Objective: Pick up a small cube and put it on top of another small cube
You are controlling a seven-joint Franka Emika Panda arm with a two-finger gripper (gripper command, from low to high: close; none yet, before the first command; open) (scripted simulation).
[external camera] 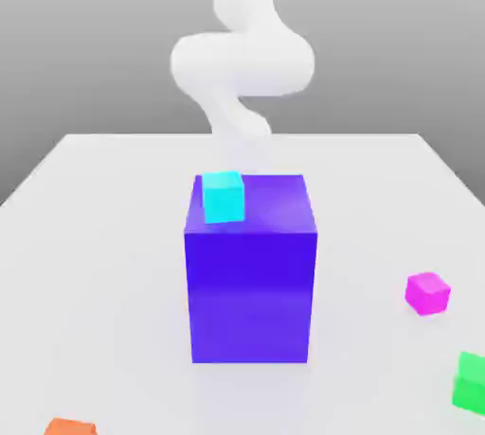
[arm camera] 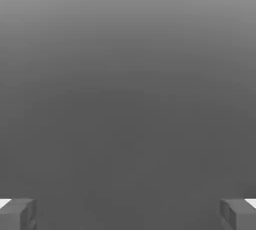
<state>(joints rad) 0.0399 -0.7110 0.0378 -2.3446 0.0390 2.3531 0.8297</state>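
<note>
A small cyan cube (external camera: 224,197) rests on the top of a large blue-purple block (external camera: 251,272) in the middle of the white table, near the block's corner toward the exterior view's left. A small magenta cube (external camera: 427,292) lies on the table toward the exterior view's right. A green cube (external camera: 471,382) sits at the right edge and an orange cube (external camera: 71,426) at the bottom left. In the hand view my gripper (arm camera: 128,214) is open, its two grey fingertips (arm camera: 17,214) far apart with nothing between them. The white arm (external camera: 242,59) rises behind the big block.
The white table (external camera: 95,234) stretches around the block, its far edge meeting a grey backdrop. The large block is the tallest obstacle, standing between the arm and the near cubes.
</note>
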